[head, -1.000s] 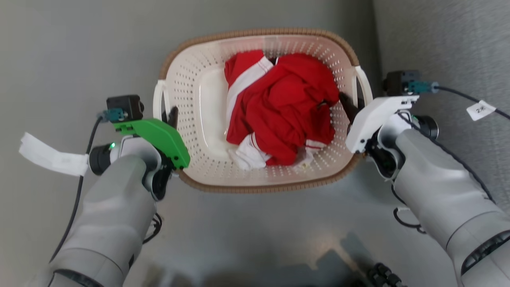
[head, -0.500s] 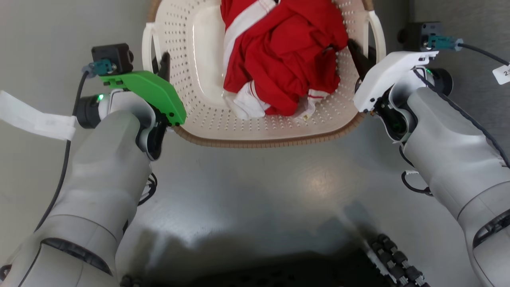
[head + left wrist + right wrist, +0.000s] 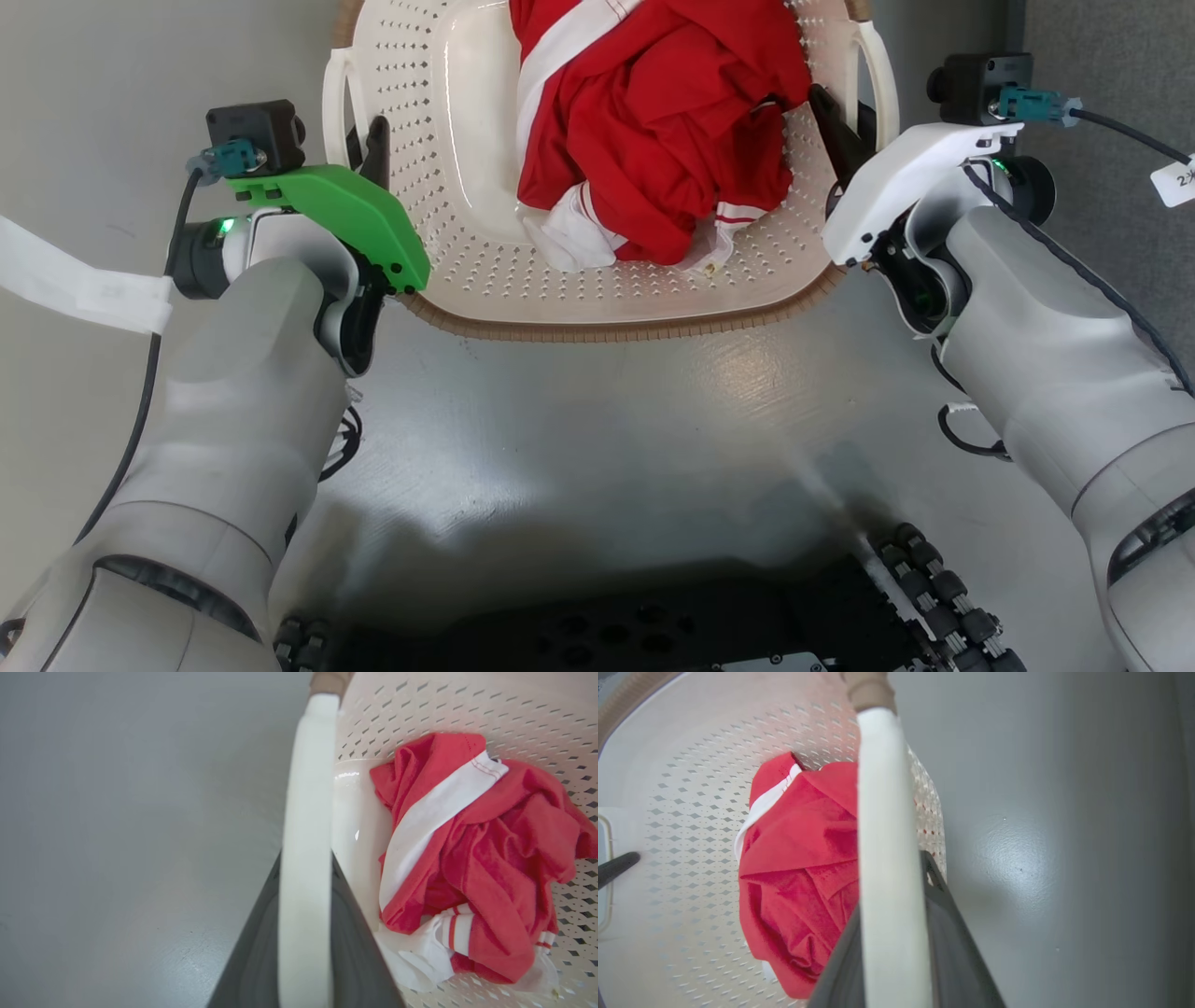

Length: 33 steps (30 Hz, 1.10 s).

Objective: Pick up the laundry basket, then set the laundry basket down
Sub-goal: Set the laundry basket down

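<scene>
The left gripper and right gripper each pinched a handle of the basket, evidently to keep its red clothes level.

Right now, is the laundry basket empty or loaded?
Loaded: the laundry basket holds crumpled red-and-white clothing, covering part of its floor.

Prob. lab/test rm, can't be sure: bare glossy grey floor below right gripper, grey textured surface to its right.
</scene>
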### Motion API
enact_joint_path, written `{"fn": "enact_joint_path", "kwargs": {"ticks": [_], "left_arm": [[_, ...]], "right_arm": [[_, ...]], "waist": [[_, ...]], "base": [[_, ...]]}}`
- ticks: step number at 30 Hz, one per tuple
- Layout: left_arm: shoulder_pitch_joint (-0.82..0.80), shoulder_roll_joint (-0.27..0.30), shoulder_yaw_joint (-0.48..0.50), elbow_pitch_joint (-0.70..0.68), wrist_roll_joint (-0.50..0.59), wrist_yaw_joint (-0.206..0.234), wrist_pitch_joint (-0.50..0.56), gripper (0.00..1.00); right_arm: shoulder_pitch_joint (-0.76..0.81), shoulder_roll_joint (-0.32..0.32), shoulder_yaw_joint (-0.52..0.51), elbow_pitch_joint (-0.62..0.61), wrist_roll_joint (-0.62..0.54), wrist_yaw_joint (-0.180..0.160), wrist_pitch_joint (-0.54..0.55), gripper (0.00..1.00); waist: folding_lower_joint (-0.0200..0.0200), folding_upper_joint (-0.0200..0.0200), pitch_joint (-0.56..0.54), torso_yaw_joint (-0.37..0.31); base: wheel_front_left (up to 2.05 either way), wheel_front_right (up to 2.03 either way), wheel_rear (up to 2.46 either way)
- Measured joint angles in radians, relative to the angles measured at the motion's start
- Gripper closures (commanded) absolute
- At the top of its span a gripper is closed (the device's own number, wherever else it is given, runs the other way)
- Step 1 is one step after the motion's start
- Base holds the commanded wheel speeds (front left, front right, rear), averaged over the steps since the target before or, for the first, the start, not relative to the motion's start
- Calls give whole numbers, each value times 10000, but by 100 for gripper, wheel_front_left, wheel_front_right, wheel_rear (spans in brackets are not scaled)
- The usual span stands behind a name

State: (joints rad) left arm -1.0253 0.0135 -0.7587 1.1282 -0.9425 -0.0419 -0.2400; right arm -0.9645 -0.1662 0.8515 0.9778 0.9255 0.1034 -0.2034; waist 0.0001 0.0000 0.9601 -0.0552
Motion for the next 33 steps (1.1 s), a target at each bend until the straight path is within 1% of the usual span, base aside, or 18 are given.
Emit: {"fn": "enact_joint_path", "kwargs": {"ticks": [10,11,12,13,14,15,18,28,33], "left_arm": [[-113,0,-10,19,73,27,-82,100],[-119,0,-10,23,73,25,-84,100],[-119,0,-17,35,73,27,-86,100],[-119,0,-27,42,73,25,-86,69],[-120,21,-36,79,75,25,-86,0],[-121,38,-40,111,75,25,-88,0],[-127,59,-35,174,104,25,-90,0],[-128,59,-38,326,119,23,-90,0],[-128,69,42,416,322,25,-117,0]], "right_arm": [[-121,-52,234,-4,90,-2,-188,100],[-124,-52,244,0,98,-2,-209,98],[-124,-50,261,10,119,-2,-221,56],[-124,-50,274,29,150,0,-221,1],[-124,-50,301,48,201,132,-249,0],[-125,-44,318,48,226,199,-253,0],[-130,54,343,144,293,199,-263,0],[-227,88,449,370,439,199,-351,0],[-221,86,458,462,543,199,-397,0]], "waist": [[0,0,121,2],[-1,0,132,-1],[0,0,141,-5],[-1,0,148,-9],[0,0,156,-19],[-1,0,155,-23],[-1,0,141,-40],[-1,0,46,-86],[-1,0,-167,-72]], "base": [[0,0,0],[0,0,0],[0,0,0],[0,0,0],[0,0,0],[0,0,0],[0,0,0],[0,0,0],[0,0,0]]}}
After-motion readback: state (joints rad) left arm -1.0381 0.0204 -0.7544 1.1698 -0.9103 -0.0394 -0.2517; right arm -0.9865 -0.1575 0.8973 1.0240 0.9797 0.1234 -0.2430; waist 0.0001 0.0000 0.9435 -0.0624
